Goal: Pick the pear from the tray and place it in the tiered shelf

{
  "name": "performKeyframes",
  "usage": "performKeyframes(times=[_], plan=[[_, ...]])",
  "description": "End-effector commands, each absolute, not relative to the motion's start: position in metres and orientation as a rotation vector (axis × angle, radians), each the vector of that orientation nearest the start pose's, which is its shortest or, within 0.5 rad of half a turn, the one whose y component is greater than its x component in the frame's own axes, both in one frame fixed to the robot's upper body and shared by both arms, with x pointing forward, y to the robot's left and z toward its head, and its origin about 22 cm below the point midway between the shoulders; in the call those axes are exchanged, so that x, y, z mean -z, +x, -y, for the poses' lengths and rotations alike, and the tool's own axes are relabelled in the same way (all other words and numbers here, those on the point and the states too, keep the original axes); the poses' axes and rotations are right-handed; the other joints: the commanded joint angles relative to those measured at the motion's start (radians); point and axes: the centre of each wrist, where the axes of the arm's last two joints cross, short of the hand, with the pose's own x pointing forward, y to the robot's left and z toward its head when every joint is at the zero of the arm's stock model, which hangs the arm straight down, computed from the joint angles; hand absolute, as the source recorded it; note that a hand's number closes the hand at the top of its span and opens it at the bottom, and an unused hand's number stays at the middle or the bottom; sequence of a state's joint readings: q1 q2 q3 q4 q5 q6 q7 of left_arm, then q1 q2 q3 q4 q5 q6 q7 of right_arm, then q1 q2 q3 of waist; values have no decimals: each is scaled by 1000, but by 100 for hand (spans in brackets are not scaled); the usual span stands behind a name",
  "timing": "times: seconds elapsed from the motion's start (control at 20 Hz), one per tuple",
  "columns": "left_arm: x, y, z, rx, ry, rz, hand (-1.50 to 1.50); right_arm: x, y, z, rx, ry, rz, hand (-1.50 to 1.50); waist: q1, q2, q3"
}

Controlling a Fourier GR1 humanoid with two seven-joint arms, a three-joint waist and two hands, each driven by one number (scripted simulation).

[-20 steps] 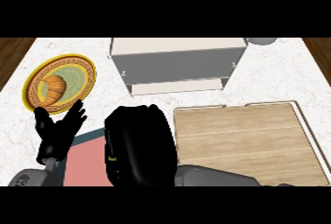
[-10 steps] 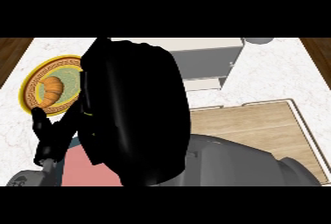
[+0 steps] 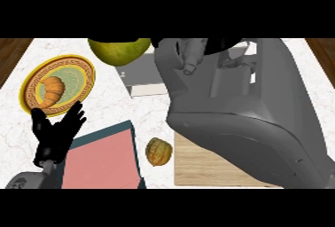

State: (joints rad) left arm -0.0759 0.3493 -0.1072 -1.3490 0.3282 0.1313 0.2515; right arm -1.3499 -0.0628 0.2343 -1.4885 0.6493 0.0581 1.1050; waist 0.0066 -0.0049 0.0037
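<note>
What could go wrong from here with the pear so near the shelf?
1. The pear shows at the view's top edge, left of the shelf; it may miss a tier.
2. The right arm hides most of the tray and shelf, so placement is hard to check.
3. The right robot hand's grip is unclear.

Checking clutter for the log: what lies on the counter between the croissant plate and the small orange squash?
In the head view, the left hand and a corner of the pink board lie between the plate and the squash.
</note>
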Motion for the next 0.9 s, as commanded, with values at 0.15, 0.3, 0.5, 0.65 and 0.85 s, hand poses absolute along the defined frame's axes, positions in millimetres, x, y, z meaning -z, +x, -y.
performKeyframes(times=[0.15,0.3,0.5,0.65,0.85], plan=[[26,253,-278,-31,87,1122,0,-377,333,22,-575,-813,1656,150,5,6,-5],[24,246,-293,-40,99,1120,0,-367,346,41,-629,-789,1627,150,2,5,-4],[23,263,-287,-39,88,1112,0,-363,363,44,-715,-801,1611,150,-2,8,-4],[28,242,-269,-1,58,1105,0,-350,377,26,-705,-844,1616,150,16,8,-4],[8,250,-292,-38,89,1121,0,-346,398,62,-704,-849,1615,150,8,6,-4]])
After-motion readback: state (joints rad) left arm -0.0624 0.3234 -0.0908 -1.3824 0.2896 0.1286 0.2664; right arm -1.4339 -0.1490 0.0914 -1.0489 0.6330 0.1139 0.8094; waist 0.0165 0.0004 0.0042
